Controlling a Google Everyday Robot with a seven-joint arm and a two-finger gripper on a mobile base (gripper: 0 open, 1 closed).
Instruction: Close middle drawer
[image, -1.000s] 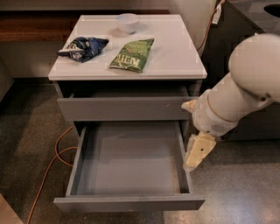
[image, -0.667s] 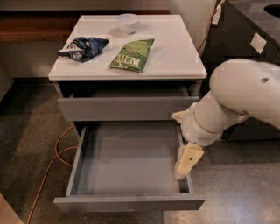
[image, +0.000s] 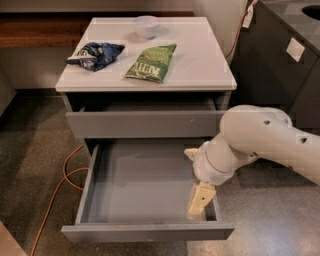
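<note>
a: camera view, and the middle drawer (image: 135, 187) is pulled far out toward the near side, its wide grey tray bare and its flat front panel nearest to us.

b: and the gripper (image: 201, 198)?

a: pale cream, pointing down into the drawer's near right corner, just inside the right side wall and close behind the front panel. open or closed, i cannot tell from this angle, nor whether it touches the tray.

b: the arm behind it?

a: the big white arm (image: 260, 140) comes in from the right edge and bends down over the drawer's right side.

b: what's above?

a: the upper drawer (image: 145, 123) sits out just a little, a dark gap showing behind its taller front panel. over that, the white cabinet top (image: 205, 65).

b: anything on it?

a: a blue snack bag (image: 95, 54) at the left, a green snack bag (image: 151, 62) just right of it, a small white bowl (image: 147, 26) at the far edge.

b: and the floor?

a: an orange cable (image: 57, 187) curls along the left of the cabinet; a dark unit (image: 280, 70) stands at the far right.
</note>
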